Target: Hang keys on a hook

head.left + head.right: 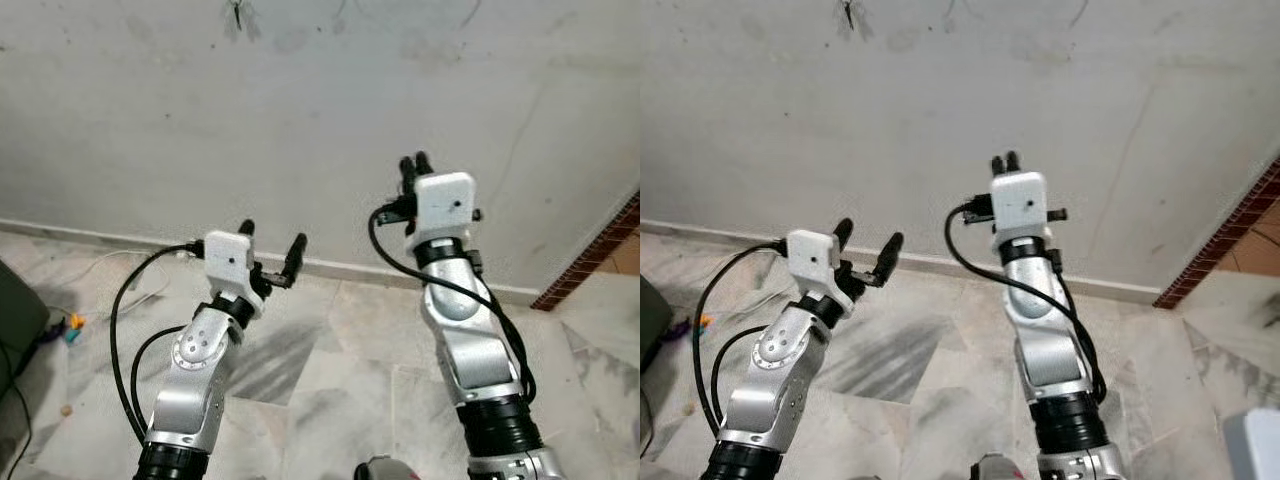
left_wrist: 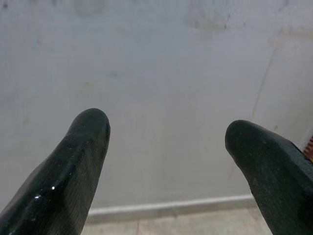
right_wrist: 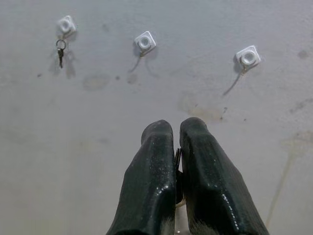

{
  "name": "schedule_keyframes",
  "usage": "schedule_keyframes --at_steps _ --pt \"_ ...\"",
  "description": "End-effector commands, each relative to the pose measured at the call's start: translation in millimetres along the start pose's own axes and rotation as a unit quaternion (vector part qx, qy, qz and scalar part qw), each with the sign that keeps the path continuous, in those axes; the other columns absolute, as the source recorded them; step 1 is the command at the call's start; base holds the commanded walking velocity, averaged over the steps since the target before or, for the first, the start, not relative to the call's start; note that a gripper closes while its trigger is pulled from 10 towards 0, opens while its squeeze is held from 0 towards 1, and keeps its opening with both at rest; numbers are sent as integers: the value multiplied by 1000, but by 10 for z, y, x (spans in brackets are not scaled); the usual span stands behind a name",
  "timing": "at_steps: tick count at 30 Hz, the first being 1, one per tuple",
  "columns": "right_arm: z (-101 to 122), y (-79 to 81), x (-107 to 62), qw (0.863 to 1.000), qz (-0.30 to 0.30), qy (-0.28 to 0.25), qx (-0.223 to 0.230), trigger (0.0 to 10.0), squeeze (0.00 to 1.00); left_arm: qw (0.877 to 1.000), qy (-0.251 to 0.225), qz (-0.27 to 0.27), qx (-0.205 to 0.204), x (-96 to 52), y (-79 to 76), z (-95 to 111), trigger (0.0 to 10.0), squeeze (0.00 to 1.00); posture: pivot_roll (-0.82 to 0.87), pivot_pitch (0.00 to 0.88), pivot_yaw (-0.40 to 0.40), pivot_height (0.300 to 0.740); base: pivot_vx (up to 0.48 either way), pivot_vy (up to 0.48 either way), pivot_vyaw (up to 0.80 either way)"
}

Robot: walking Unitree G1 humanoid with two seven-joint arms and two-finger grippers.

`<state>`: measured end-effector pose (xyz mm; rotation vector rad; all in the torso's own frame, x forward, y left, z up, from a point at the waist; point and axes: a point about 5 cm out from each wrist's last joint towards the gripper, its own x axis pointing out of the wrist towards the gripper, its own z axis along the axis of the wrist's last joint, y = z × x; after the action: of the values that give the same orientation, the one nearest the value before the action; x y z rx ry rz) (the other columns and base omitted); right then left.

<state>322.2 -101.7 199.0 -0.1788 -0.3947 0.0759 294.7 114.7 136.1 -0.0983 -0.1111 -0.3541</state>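
Observation:
Three white hooks are stuck on the grey wall: the left hook (image 3: 66, 24), the middle hook (image 3: 145, 41) and the right hook (image 3: 248, 56). A small key on a ring (image 3: 60, 51) hangs from the left one. My right gripper (image 3: 175, 128) is raised toward the wall below the hooks and is shut on a thin metal key ring (image 3: 177, 159), of which just a sliver shows between the fingers. In the head view the right gripper (image 1: 415, 162) stands high and the left gripper (image 1: 272, 236) sits lower, open and holding nothing.
The wall meets a marble floor at a white skirting (image 1: 330, 268). A dark green object (image 1: 15, 310), loose cables and a small colourful item (image 1: 72, 325) lie at the left. A red-brown door frame (image 1: 590, 255) runs at the right.

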Motion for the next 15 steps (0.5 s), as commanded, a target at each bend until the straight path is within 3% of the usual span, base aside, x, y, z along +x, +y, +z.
schedule_keyframes --at_steps 1,15 --pt "67 96 5 1000 15 -13 10 10000 0 1000 5 11 8 -42 84 -1 10000 0 -46 165 39 740 439 0 0" --pt "56 117 -13 1000 21 -11 11 10000 0 1000 8 7 7 -46 64 -9 10000 0 -51 170 41 740 436 0 0"
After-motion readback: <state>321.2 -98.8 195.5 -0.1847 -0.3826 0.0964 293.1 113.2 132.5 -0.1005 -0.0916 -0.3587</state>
